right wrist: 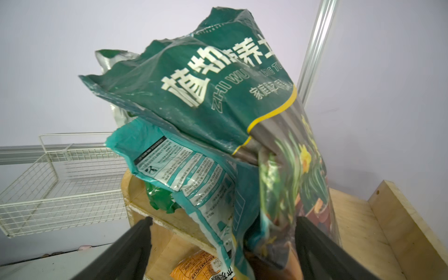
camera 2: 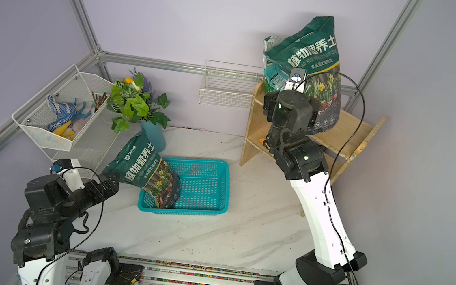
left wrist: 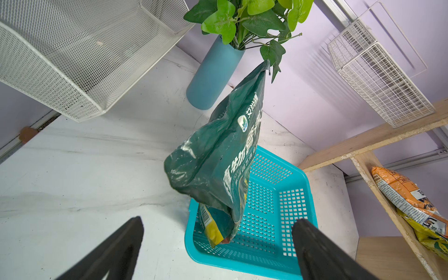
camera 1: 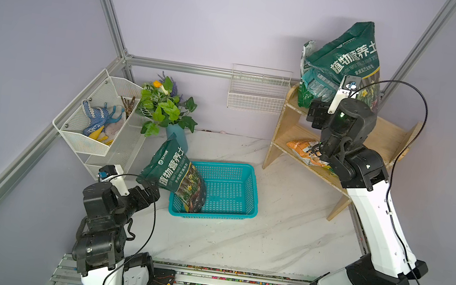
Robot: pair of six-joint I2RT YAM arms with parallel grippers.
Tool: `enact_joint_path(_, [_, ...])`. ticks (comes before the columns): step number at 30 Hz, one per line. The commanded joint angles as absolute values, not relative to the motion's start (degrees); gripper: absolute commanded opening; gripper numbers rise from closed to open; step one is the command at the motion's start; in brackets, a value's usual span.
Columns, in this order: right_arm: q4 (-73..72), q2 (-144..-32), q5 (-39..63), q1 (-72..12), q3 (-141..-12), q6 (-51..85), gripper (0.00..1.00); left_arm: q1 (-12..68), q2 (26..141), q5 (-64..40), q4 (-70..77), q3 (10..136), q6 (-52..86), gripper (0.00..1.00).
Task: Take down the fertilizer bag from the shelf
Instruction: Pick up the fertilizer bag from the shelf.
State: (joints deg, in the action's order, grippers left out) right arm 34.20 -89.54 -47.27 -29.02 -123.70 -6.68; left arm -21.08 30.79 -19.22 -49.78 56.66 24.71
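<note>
Fertilizer bag (camera 1: 344,59) atop shelf (camera 1: 387,138), orange bag (camera 1: 304,149) on lower tier, green bag (camera 1: 177,172) in teal basket (camera 1: 229,192), right pincer (right wrist: 223,218) open, left pincer (left wrist: 220,219) open

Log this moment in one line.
right pincer: open, facing green bag on shelf top | left pincer: open, near second bag leaning in basket | stage: green bag not yet taken down

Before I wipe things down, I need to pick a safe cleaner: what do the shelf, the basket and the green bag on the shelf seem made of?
Shelf: light unpainted wood, perhaps pressed board, matt; cut edges look rough. Basket: teal plastic, smooth, slight sheen, moulded with rows of slots. Bag: thin printed plastic film, glossy, creased, with pale dusty smears.
</note>
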Motion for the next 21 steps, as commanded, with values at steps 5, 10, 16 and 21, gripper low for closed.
enact_joint_path(5, [36.61,-93.13,-42.91,-24.55,-127.34,-5.8,0.97,-20.84,30.97,-19.53,-50.13,56.6,23.91,1.0])
enact_joint_path(10, [38.96,-96.44,-42.38,-22.01,-131.53,-4.69,0.97,-20.88,31.03,-19.73,-50.09,56.6,23.9,1.0])
enact_joint_path(16, [41.45,-98.46,-40.78,-18.46,-134.55,-2.9,0.42,-20.84,31.29,-19.88,-50.01,56.6,23.82,1.0])
enact_joint_path(21, [41.6,-95.72,-35.96,-17.05,-132.71,-0.04,0.05,-20.77,31.48,-20.0,-50.01,56.6,23.82,0.99])
